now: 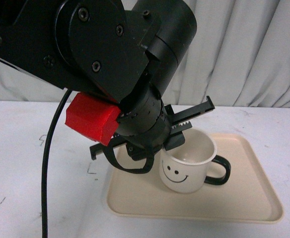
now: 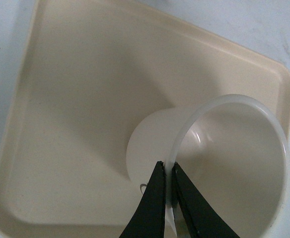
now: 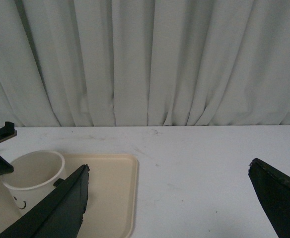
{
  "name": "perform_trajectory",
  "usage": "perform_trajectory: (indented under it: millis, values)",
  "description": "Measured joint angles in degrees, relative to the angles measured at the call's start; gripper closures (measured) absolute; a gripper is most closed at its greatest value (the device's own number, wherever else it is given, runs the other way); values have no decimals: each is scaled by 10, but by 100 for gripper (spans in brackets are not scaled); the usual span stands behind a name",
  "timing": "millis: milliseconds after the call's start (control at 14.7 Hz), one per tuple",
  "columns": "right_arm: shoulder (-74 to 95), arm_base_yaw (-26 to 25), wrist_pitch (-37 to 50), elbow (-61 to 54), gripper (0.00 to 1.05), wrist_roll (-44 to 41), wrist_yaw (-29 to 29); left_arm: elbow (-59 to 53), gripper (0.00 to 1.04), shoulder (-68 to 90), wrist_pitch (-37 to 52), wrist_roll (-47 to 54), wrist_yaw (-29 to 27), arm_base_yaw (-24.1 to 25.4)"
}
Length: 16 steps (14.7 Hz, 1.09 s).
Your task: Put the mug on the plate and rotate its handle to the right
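Observation:
The cream-white mug (image 1: 187, 168) stands upright on the beige plate (image 1: 249, 193), its smiley face toward the camera. Its dark handle (image 1: 219, 171) points right. My left gripper (image 1: 177, 134) reaches over the mug's left rear rim. In the left wrist view the gripper (image 2: 169, 171) is shut on the mug (image 2: 234, 163), one finger inside the rim and one outside, above the plate (image 2: 75, 99). My right gripper (image 3: 169, 171) is open and empty over bare table, well to the right of the plate (image 3: 115, 188) and mug (image 3: 33, 176).
The white table (image 1: 16, 148) surrounds the plate. A black cable (image 1: 45, 163) hangs from the left arm at the left. A pale curtain (image 3: 160, 59) closes off the back.

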Motion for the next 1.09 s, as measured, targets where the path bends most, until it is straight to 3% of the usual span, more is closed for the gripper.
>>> perform_trajectory:
  millis: [409,477,817,953,1022,1090]
  values:
    - [0,0,0,0,6,0,0,-18,102,5,14,-23,-1,-20]
    - [0,0,0,0,6,0,0,-18,95,5,10,-22,5,-24]
    - [0,0,0,0,6,0,0,-45,37,-70,26,47,43,-26]
    - [0,0,0,0,6,0,0,-111,15,-177,155,137,71,-10]
    - [0,0,0,0,6,0,0,-159,5,-249,260,230,35,8]
    - [0,0,0,0,6,0,0,-212,17,-295,402,317,-94,15]
